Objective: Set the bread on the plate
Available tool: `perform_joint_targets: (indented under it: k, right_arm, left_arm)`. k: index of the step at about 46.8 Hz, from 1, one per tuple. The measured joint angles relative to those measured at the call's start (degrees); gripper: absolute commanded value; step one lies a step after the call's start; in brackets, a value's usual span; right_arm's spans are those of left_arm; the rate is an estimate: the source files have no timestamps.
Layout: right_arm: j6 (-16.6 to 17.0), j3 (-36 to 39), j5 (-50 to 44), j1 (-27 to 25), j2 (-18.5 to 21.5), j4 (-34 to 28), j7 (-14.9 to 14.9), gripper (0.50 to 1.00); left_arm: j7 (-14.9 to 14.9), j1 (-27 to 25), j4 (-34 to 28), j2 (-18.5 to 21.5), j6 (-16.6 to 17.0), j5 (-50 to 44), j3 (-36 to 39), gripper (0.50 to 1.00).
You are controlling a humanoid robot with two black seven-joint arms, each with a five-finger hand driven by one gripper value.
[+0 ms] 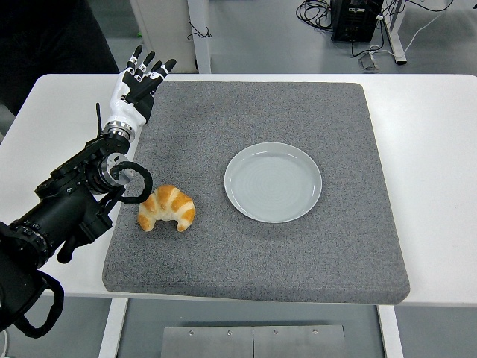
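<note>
No text, label, brand, number or sign can be read on anything in this view.

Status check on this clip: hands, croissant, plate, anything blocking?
Left robot hand open, raised over the mat's far-left corner, holding nothing. Right arm out of view. Croissant on grey mat, left of empty plate. Path clear.

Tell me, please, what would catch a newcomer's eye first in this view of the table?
Probably the golden croissant lying near the left edge of the grey mat, since it is the only warm colour in view. Next comes the empty pale plate at the mat's middle, apart from the croissant to its left. The left hand also stands out: it is raised at the mat's far left corner, fingers spread and holding nothing.
</note>
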Motion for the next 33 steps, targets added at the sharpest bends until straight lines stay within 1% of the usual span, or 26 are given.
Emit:
perform_joint_targets:
  k: [26, 33]
  right_arm:
    - [0.01, 0.0, 0.0, 0.0, 0.0, 0.03, 0.0, 1.0]
    - [0.01, 0.0, 0.0, 0.0, 0.0, 0.02, 0.0, 1.0]
  left_arm:
    - [-0.33, -0.81, -0.19, 0.18, -0.36, -0.03, 0.0, 0.971]
    - [-0.03, -0.95, -0.5, 0.96, -0.36, -0.03, 0.0, 0.971]
